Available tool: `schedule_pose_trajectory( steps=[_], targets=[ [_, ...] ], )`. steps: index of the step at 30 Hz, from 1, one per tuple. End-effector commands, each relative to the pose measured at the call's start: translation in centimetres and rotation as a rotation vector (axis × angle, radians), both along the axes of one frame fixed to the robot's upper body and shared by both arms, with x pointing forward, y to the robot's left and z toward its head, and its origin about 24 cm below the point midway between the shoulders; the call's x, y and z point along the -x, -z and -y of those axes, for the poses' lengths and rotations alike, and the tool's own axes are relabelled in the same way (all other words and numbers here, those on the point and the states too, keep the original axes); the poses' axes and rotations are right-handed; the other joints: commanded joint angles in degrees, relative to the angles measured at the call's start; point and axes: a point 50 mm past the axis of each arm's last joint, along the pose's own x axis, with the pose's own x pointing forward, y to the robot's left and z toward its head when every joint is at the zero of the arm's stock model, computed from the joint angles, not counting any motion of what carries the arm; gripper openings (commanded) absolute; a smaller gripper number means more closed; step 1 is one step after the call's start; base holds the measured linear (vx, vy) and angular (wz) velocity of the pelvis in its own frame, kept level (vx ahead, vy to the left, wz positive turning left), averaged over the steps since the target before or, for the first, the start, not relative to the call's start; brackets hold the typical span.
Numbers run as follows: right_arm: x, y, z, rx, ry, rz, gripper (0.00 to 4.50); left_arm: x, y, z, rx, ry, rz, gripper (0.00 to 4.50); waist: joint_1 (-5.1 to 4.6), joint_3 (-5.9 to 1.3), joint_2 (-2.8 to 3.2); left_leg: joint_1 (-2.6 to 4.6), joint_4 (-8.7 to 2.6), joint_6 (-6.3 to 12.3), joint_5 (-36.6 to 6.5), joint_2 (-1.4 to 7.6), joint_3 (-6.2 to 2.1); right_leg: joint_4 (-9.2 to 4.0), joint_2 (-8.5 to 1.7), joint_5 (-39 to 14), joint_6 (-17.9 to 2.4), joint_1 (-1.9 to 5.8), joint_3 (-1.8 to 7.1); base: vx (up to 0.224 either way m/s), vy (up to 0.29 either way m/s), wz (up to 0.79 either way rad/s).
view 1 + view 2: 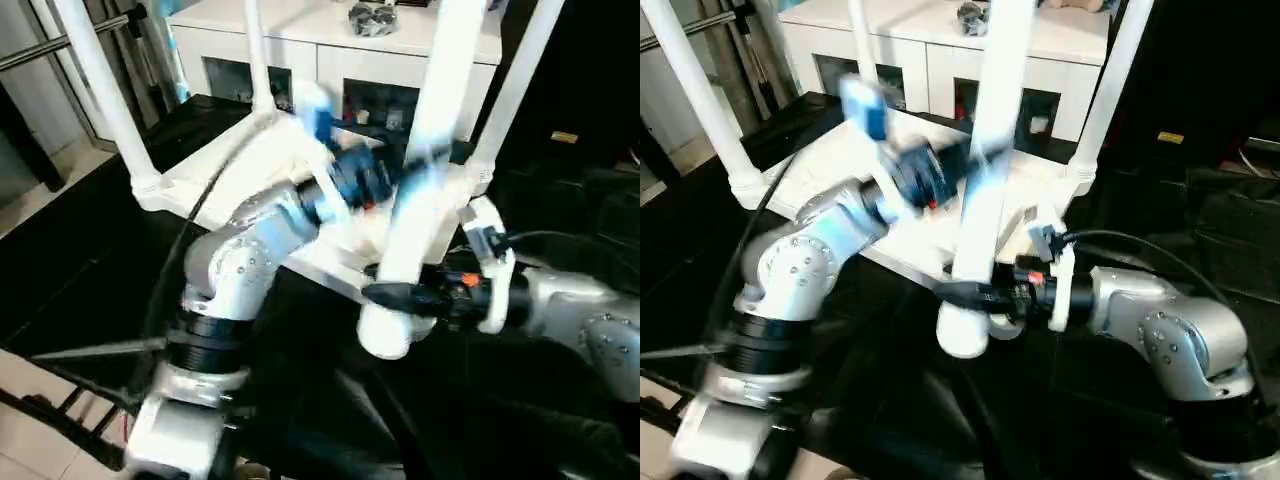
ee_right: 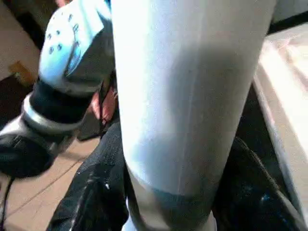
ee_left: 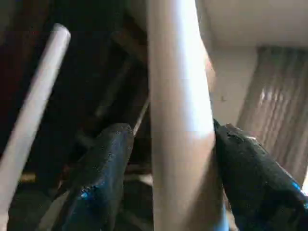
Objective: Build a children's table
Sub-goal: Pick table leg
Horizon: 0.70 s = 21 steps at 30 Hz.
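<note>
The white tabletop lies upside down on a black surface. Three white legs stand up from its corner sockets: one at the left, one at the back, one at the right. A fourth leg is upright at the near corner, its lower end just off the tabletop's edge. My right gripper is shut on this leg near its base. Higher up, my left gripper stands around the same leg, with one finger clear of it.
A white cabinet with dark door panes stands right behind the tabletop, with small objects on top. Black cloth covers the surface at the right. Metal bars and tiled floor are at the left.
</note>
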Motion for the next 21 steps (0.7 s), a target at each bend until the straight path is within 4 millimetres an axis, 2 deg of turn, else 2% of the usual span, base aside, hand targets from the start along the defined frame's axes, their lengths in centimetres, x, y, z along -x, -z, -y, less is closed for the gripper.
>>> schedule_pose_trajectory(
  steps=[1, 3, 4, 6, 7, 10, 11, 12, 13, 14, 15, 16, 17, 19, 20, 21],
  targets=[
    [-0.1, -0.8, 0.3, -0.026, 0.056, 0.056, 1.89, -0.4, 0.6, -1.0, 0.034, -0.042, -0.027, 3.04, 0.13, -4.3, -1.37, 0.54, -3.43, 2.46, -4.3, 1.66, -0.47, -4.57, -3.95, -7.5, -11.5, 3.47, 2.27, 0.0, 0.0, 0.0],
    [-0.6, -0.6, 0.8, -0.023, 0.162, 0.075, 1.89, -0.7, 1.0, -1.8, 0.052, -0.058, -0.024, 3.04, 0.03, -4.19, -1.27, 0.54, -3.54, 2.2, -4.6, 1.62, -0.45, -4.69, -3.88, -8.3, -10.8, 3.29, 2.28, 0.0, 0.0, 0.0],
    [-1.0, -0.2, 1.3, -0.017, 0.249, 0.065, 1.89, -1.3, 1.4, -2.6, 0.04, -0.083, -0.044, 3.04, 0.04, -4.23, -0.74, 0.65, -3.57, 1.68, -4.7, 1.52, -0.49, -4.78, -3.87, -9.3, -10.1, 3.08, 2.26, 0.0, 0.0, 0.0],
    [-1.1, 0.0, 1.6, -0.012, 0.288, 0.057, 1.89, -1.7, 1.6, -3.0, 0.018, -0.113, -0.06, 3.04, -0.17, -4.31, -0.87, 0.73, -3.68, 1.07, -5.1, 1.44, -0.57, -4.8, -3.7, -9.2, -9.7, 3.21, 2.16, 0.0, 0.0, 0.0],
    [-1.4, 0.3, 1.9, 0.01, 0.335, 0.055, 1.89, -2.0, 1.9, -3.4, -0.024, -0.16, -0.043, 3.04, -0.14, -4.27, -0.58, 0.81, -3.73, 0.76, -5.5, 1.53, -0.62, -4.8, -3.73, -9.3, -9.6, 3.1, 2.18, 0.0, 0.0, 0.0],
    [-2.0, 1.4, 3.9, 0.08, 0.526, 0.044, 1.89, -2.3, 3.9, -4.4, -0.255, -0.196, 0.02, 3.04, -0.31, -4.2, -0.74, 0.86, -4.02, 0.15, -6.0, 1.55, -0.66, -5.11, -3.75, -10.6, -8.0, 3.01, 2.25, 0.0, 0.0, 0.0],
    [-2.2, 1.6, 4.7, 0.102, 0.598, 0.043, 1.89, -2.3, 5.2, -4.3, -0.399, -0.173, 0.055, 3.04, -0.31, -4.26, -0.44, 1.07, -4.11, -0.49, -5.9, 1.59, -0.69, -5.07, -3.77, -11.0, -7.2, 2.77, 2.29, 0.0, 0.0, 0.0],
    [-2.2, 1.6, 4.8, 0.104, 0.602, 0.043, 1.89, -2.2, 5.3, -4.3, -0.41, -0.17, 0.057, 3.04, -0.31, -4.27, -0.42, 1.11, -4.13, -0.61, -6.0, 1.64, -0.67, -5.11, -3.78, -11.0, -6.9, 2.72, 2.34, 0.0, 0.0, 0.0],
    [-2.2, 1.6, 4.9, 0.105, 0.619, 0.043, 1.89, -2.2, 5.7, -4.2, -0.456, -0.164, 0.068, 3.04, -0.4, -4.38, -0.38, 1.01, -4.09, -1.0, -5.8, 1.55, -0.65, -4.7, -3.77, -9.5, -7.6, 2.94, 2.31, 0.0, 0.0, 0.0],
    [-2.4, 1.7, 5.4, 0.112, 0.672, 0.038, 1.89, -2.1, 7.2, -3.8, -0.622, -0.133, 0.116, 3.04, -0.37, -4.39, -0.34, 1.03, -4.1, -0.87, -5.5, 1.61, -0.64, -4.7, -3.73, -8.6, -7.6, 2.84, 2.36, 0.0, 0.0, 0.0],
    [-2.4, 1.7, 5.7, 0.134, 0.694, 0.044, 1.89, -1.9, 8.7, -3.3, -0.766, -0.088, 0.173, 3.04, -0.29, -4.29, -0.76, 1.02, -4.26, -0.45, -5.6, 1.64, -0.76, -5.09, -3.77, -9.1, -7.1, 2.81, 2.36, 0.0, 0.0, 0.0],
    [-2.4, 1.8, 5.9, 0.156, 0.707, 0.05, 1.89, -1.7, 9.9, -2.9, -0.876, -0.036, 0.221, 3.04, -0.32, -4.35, -0.52, 1.06, -4.29, -0.66, -5.8, 1.67, -0.7, -4.68, -3.9, -9.0, -6.7, 2.89, 2.49, 0.0, 0.0, 0.0],
    [-2.4, 1.9, 5.9, 0.169, 0.712, 0.051, 1.89, -1.5, 10.7, -2.7, -0.927, 0.006, 0.24, 3.04, -0.38, -4.27, -0.18, 1.07, -4.29, -0.74, -6.2, 1.57, -0.65, -5.19, -3.81, -9.7, -6.3, 2.72, 2.48, 0.0, 0.0, 0.0],
    [-2.4, 1.9, 6.0, 0.185, 0.718, 0.056, 1.89, -1.4, 11.7, -2.5, -0.987, 0.069, 0.26, 3.04, -0.4, -4.43, -0.14, 0.91, -4.27, -1.38, -6.0, 1.6, -0.66, -4.79, -4.1, -8.1, -7.3, 3.08, 2.52, 0.0, 0.0, 0.0],
    [-2.4, 1.9, 5.9, 0.199, 0.712, 0.063, 1.89, -1.5, 12.6, -2.4, -1.041, 0.13, 0.281, 3.04, -0.39, -4.46, 0.68, 0.96, -4.18, -1.6, -6.1, 1.56, -0.72, -4.61, -4.11, -7.2, -8.0, 3.02, 2.54, 0.0, 0.0, 0.0],
    [-2.4, 1.9, 5.9, 0.199, 0.711, 0.063, 1.89, -1.5, 12.7, -2.4, -1.042, 0.131, 0.282, 3.04, -0.55, -4.34, 0.26, 0.92, -4.19, -1.36, -6.5, 1.41, -0.61, -5.11, -3.98, -7.5, -7.9, 3.0, 2.51, 0.0, 0.0, 0.0]
  ],
)
